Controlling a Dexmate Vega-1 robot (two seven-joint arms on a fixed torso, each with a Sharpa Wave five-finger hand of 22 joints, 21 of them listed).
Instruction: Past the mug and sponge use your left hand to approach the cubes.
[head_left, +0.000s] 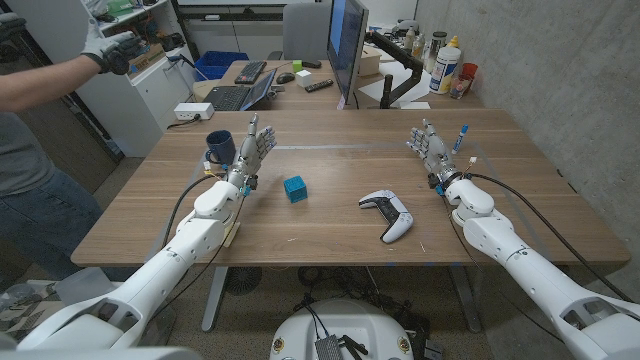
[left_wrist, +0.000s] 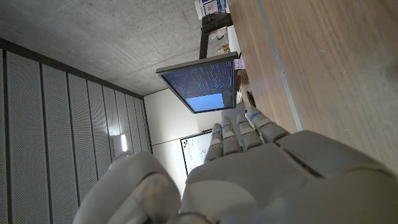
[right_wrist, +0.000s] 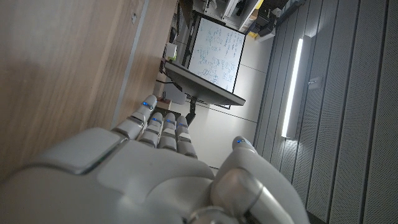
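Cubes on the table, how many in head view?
1. A blue cube sits mid-table, beside the left hand and left of the game controller. More could be hidden behind the hand or mug.

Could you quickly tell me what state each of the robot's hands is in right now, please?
Left hand: open, fingers apart, holding nothing, beside the blue mug.
Right hand: open, fingers apart, holding nothing.

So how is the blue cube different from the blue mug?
The cube is a lighter, teal blue; the mug is dark navy. The cube is boxy with flat sides; the mug is round and open on top. The cube sits alone mid-table; the mug stands right beside the left hand. Both rest on the wooden table.
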